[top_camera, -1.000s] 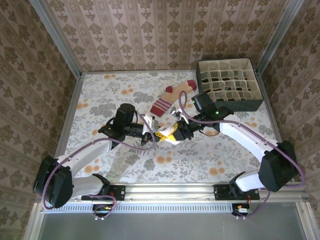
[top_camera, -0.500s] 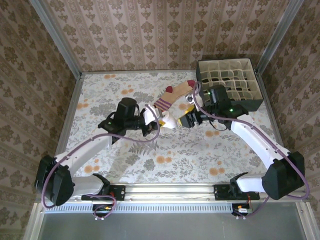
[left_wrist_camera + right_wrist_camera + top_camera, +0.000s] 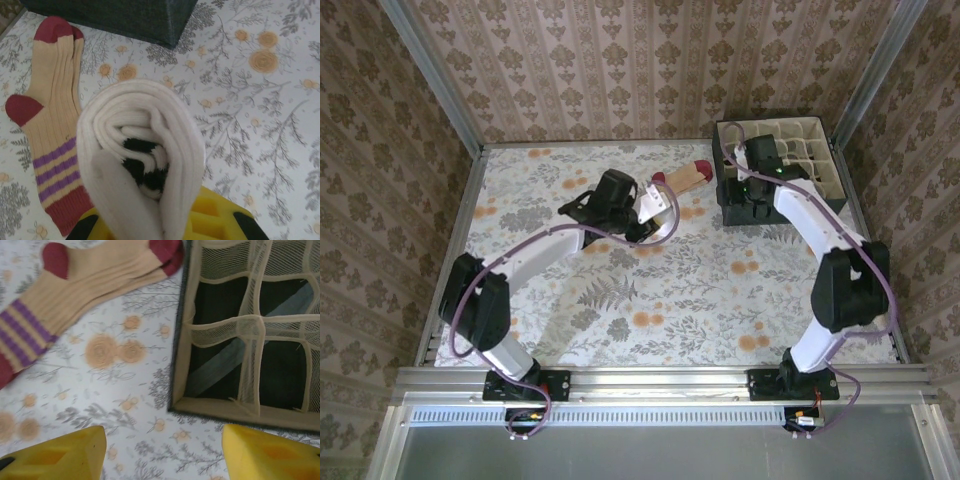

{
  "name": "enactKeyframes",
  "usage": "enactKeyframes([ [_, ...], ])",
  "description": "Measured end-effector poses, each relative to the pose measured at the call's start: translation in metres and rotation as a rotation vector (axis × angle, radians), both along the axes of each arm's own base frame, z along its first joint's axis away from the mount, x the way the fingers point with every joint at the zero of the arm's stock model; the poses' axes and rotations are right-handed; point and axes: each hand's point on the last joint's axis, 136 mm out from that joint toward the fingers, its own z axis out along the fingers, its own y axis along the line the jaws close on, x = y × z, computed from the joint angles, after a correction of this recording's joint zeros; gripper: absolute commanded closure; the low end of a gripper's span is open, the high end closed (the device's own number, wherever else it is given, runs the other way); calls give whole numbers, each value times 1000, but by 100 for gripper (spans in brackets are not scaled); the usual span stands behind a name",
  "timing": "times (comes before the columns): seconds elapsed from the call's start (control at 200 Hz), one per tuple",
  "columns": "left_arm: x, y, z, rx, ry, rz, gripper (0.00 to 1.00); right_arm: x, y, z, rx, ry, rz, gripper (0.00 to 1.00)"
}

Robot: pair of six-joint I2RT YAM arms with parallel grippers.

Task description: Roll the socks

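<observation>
The cream-white sock (image 3: 145, 160) is rolled into a tight bundle, its dark cuff stripes showing at the core. My left gripper (image 3: 160, 222) is shut on it, holding it above the table; in the top view the bundle (image 3: 663, 208) sits at the left gripper (image 3: 653, 210), mid-table towards the back. The tan sock (image 3: 50, 125) with maroon toe, heel and striped cuff lies flat just behind and to the right of the roll, and its toe end (image 3: 688, 174) points at the organizer. My right gripper (image 3: 162, 452) is open and empty, hovering by the near-left corner of the organizer (image 3: 250, 330), with the tan sock (image 3: 95, 280) off to its left.
The dark fabric organizer box (image 3: 778, 168) with mesh-walled compartments stands at the back right, against the cage frame. The floral tablecloth (image 3: 650, 310) spreads in front of both arms. Patterned walls close in the back and both sides.
Both grippers were on the cream roll at mid-table. The right gripper has let go and swung back-right to the organizer; the left has carried the roll farther back, beside the tan sock.
</observation>
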Motion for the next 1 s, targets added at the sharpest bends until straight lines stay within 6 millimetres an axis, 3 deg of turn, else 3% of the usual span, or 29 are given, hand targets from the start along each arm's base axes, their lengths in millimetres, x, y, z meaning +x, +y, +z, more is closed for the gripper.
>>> enactKeyframes([
  [0.25, 35, -36, 4, -5, -17, -6, 100, 35, 1, -45, -25, 107, -11, 42],
  [0.44, 36, -37, -5, 16, 7, -7, 100, 32, 7, -75, -2, 191, 0, 45],
  [0.565, 36, -35, -7, 28, 10, 0, 100, 24, 18, -73, 42, 200, 5, 45],
  [0.77, 38, -28, -6, 48, -11, 30, 100, -28, 61, -65, 113, 232, 52, 42],
  [0.885, 37, -24, 1, 44, -25, 38, 100, -43, 79, -44, 159, 204, 78, 41],
  [1.0, 37, -24, 9, 30, -34, 43, 100, -41, 69, -12, 190, 131, 55, 40],
])
